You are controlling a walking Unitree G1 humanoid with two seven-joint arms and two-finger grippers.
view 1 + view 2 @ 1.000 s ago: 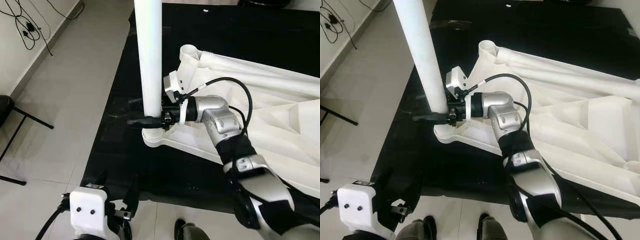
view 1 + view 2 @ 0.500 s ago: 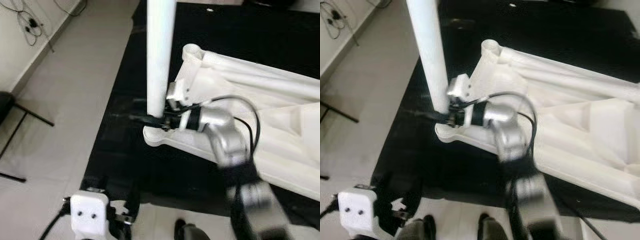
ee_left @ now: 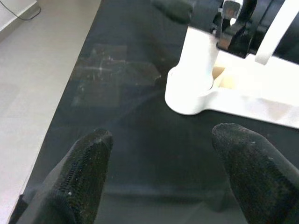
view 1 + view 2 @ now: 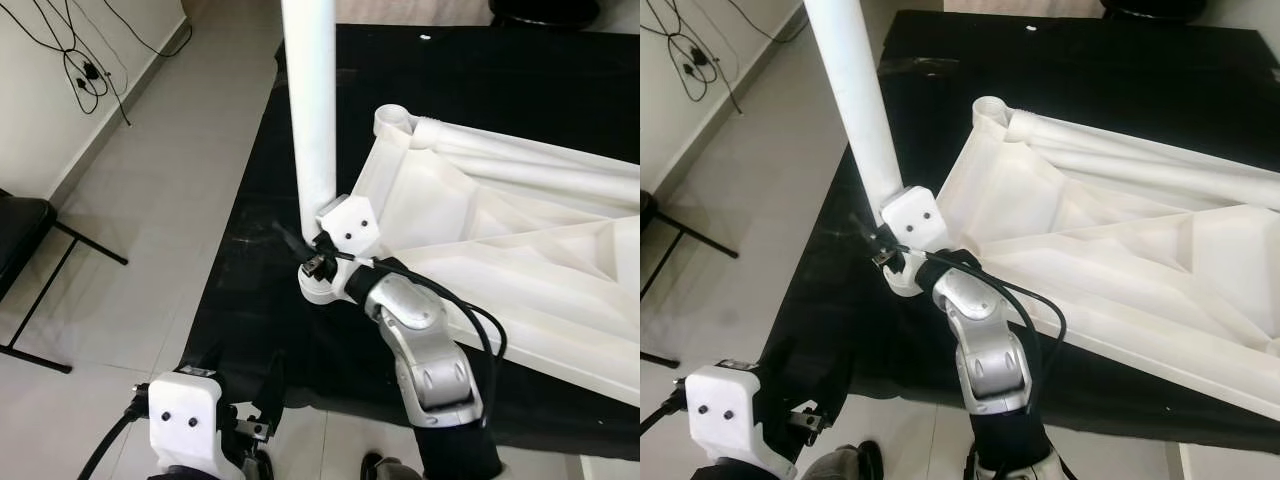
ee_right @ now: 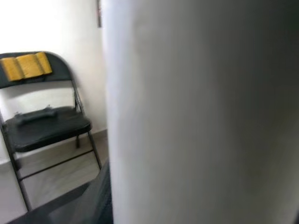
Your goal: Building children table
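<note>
Black mat (image 4: 250, 300): one tabletop (image 4: 520, 270), right end effector (image 4: 318, 255) clasping one leg (image 4: 310, 110).

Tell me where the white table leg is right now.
The tall white plastic table leg stands upright in the near-left corner socket of the upturned white plastic tabletop, on the black mat, with the right claw at its base.

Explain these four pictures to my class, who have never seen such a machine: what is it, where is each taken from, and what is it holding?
It is a humanoid robot with two silver arms, each ending in a two-fingered gripper. Two pictures come from cameras on its head, looking down; the other two from its wrists. A white table top lies upside down on a black mat. The right gripper is at the base of a white leg standing upright in the corner socket; whether it is gripping cannot be seen. Its wrist camera sees the leg close up and a folding chair. The left gripper hangs open above the mat.
</note>
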